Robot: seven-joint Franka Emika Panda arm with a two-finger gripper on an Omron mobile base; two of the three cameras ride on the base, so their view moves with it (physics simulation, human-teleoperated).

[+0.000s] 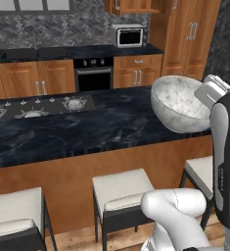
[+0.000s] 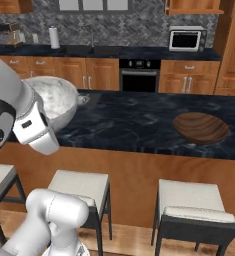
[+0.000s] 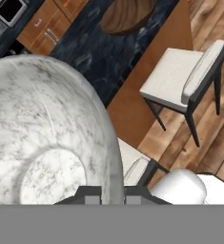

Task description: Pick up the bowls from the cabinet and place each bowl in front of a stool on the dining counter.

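The marbled stone bowl hangs in the air at the left, tipped on its side so its pale hollow faces up and left, held above the near edge of the dining counter. The white arm crosses in front of it with the hand in view. Further right, the dark wooden bowl sits upright on the black veined top, close to the front edge, directly behind a cushioned stool. A second stool stands below the raised bowl. Against the far wall a microwave rests on the back counter, with a built-in oven lower down.
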